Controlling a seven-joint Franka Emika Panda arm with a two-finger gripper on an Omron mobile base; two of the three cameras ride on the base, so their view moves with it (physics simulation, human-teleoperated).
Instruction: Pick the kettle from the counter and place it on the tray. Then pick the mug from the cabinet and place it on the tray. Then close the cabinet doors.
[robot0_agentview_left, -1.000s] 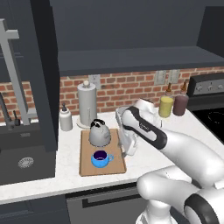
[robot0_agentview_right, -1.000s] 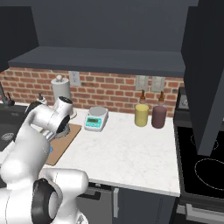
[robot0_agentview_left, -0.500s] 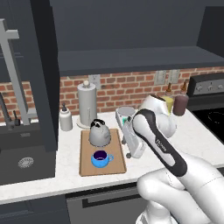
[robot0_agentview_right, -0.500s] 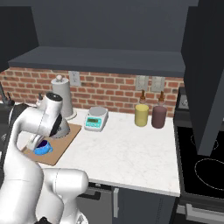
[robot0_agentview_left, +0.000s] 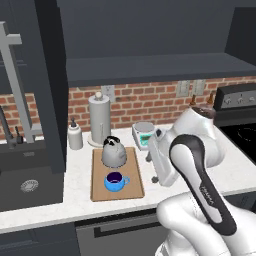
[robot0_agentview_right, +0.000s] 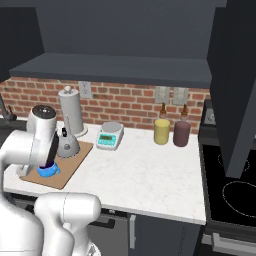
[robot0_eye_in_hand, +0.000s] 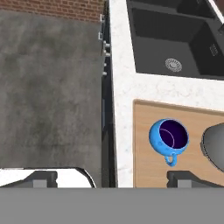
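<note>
The grey kettle (robot0_agentview_left: 114, 152) and the blue mug (robot0_agentview_left: 115, 181) both stand on the wooden tray (robot0_agentview_left: 134, 186) on the white counter (robot0_agentview_left: 80, 200). My gripper (robot0_agentview_left: 156, 175) hangs just right of the tray, open and holding nothing. In the hand view the gripper (robot0_eye_in_hand: 113, 178) looks aslant, down and toward the sink side, over the counter's front edge (robot0_eye_in_hand: 120, 87). There the mug (robot0_eye_in_hand: 169, 137) and part of the kettle (robot0_eye_in_hand: 214, 146) sit on the tray (robot0_eye_in_hand: 146, 127) to the right. The cabinet doors stand open: one (robot0_agentview_left: 50, 85) at the left, one (robot0_agentview_right: 235, 85) at the right.
A paper-towel roll (robot0_agentview_left: 99, 120), a soap bottle (robot0_agentview_left: 75, 137) and a kitchen scale (robot0_agentview_left: 144, 132) stand behind the tray. The dark sink (robot0_agentview_left: 25, 175) lies to the left. A yellow jar (robot0_agentview_right: 161, 132) and a dark jar (robot0_agentview_right: 181, 134) stand near the stove (robot0_agentview_right: 230, 185).
The arm's upper links have swung up and over while the open hand stays just right of the tray. Kettle and mug have not moved.
</note>
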